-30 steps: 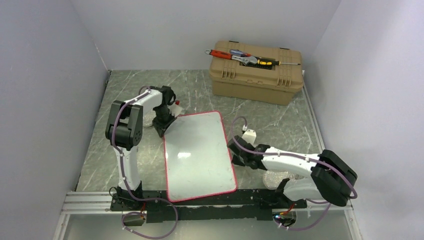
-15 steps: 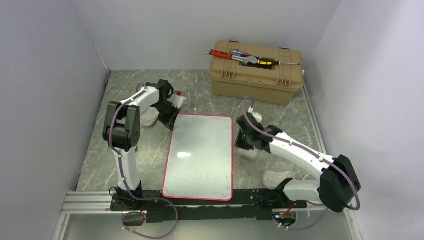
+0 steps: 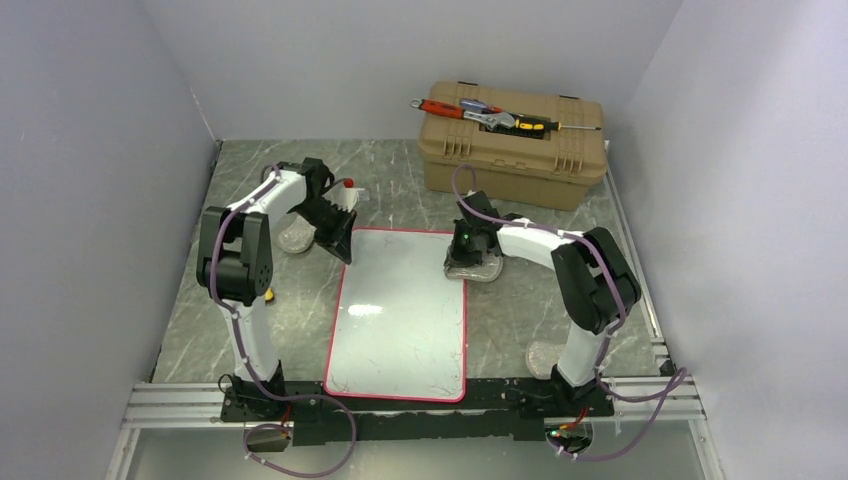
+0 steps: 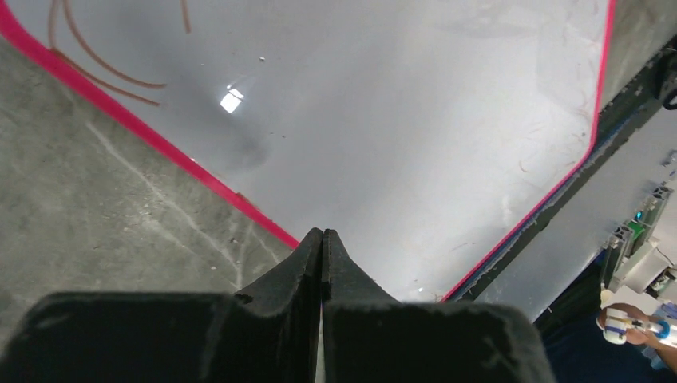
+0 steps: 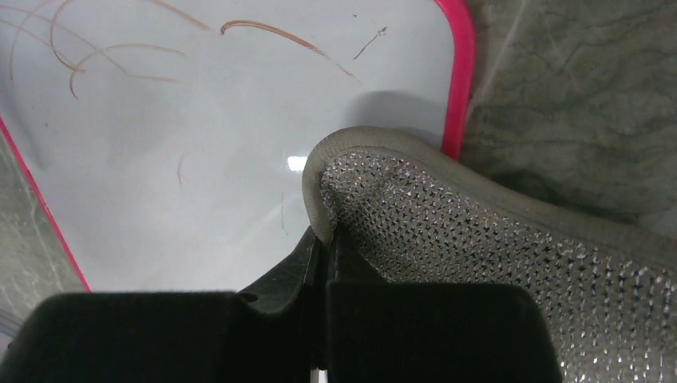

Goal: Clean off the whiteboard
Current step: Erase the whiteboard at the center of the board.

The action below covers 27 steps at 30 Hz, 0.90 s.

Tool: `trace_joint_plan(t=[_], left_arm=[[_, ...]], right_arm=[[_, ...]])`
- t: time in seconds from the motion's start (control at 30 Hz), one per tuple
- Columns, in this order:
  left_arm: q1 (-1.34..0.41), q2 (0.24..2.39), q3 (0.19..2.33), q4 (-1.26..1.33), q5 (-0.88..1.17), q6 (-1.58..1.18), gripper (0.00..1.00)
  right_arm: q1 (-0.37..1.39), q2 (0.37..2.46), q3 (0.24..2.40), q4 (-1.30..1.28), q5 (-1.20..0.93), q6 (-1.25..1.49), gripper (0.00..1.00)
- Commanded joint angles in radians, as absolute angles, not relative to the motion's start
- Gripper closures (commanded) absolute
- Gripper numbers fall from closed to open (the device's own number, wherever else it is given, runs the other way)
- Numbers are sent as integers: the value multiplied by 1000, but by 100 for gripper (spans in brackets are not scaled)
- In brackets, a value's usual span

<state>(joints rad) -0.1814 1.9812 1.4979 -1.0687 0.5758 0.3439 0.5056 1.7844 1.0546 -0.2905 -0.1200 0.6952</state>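
1. Left end effector point(image 4: 322, 233) is clenched on nothing, its tips at the red rim of the whiteboard point(image 3: 400, 320).
2. Right end effector point(image 5: 323, 235) grasps a grey mesh pad point(image 5: 479, 271); the whiteboard's corner lies just ahead.
3. The whiteboard lies flat on the worktop point(image 3: 190, 330) between them.

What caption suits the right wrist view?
Right gripper pinching a grey silver-dotted cloth pad at the corner of the red-rimmed glossy white whiteboard, brown scribbles unerased.

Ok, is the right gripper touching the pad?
Touching. The right wrist view shows the right gripper shut on the pad, with the pad's rolled edge pinched between the fingers.
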Motion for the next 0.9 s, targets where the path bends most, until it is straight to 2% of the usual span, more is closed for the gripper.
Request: trace_joint_plan(t=[0.0, 0.13, 0.27, 0.6, 0.73, 0.87], left_arm=[[-172, 1923, 1503, -1106, 694, 411, 92], [-172, 1936, 1463, -1053, 688, 421, 93], [-172, 2018, 1445, -959, 590, 366, 96], [-189, 2125, 1414, -879, 439, 334, 96], [-201, 2155, 1402, -870, 389, 337, 95], [-202, 2161, 1390, -868, 375, 340, 96]], right_arm=[[495, 1801, 1112, -211, -158, 677, 100], [468, 1838, 1135, -217, -172, 672, 100], [441, 1895, 1165, -205, -217, 670, 100], [462, 1986, 1166, -110, -255, 772, 100], [530, 2060, 1245, -87, -222, 829, 100], [618, 2228, 1433, -99, -232, 881, 100]])
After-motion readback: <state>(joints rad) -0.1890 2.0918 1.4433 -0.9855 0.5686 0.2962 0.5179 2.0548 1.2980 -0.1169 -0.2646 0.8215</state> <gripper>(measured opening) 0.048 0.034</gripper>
